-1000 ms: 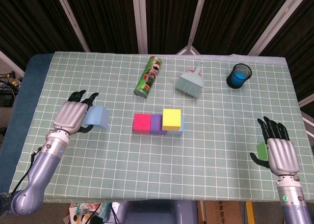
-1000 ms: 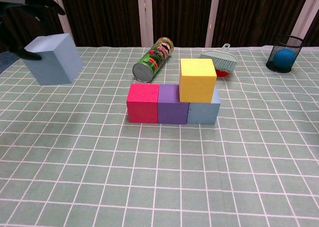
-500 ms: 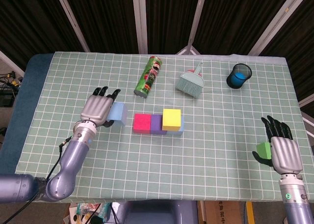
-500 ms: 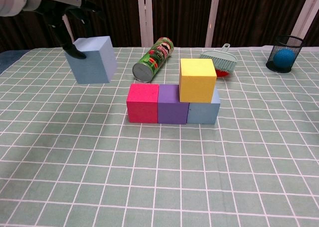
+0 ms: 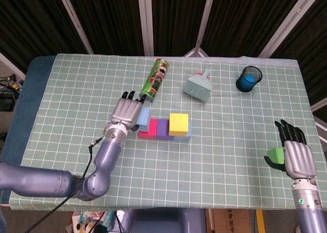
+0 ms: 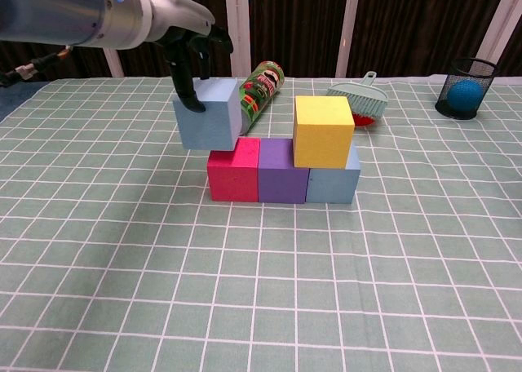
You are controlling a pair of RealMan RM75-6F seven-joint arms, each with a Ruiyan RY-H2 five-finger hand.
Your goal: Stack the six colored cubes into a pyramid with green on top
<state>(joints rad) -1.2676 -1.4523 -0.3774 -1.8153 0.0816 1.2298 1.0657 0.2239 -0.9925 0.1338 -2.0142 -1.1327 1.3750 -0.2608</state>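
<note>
The desk (image 6: 98,290) carries a matt green cloth with a white grid. The cubes look matt and foam-like: pink cube (image 6: 232,170), purple cube (image 6: 283,170), yellow cube (image 6: 323,130), light blue cube (image 6: 210,123). The can (image 6: 251,96) has a glossy printed wrap and a metal end. The brush (image 6: 359,99) looks like smooth plastic. The cup (image 6: 465,87) is black wire mesh. The left robot hand (image 5: 126,110) has a smooth grey shell and black fingers (image 5: 131,95).
</note>
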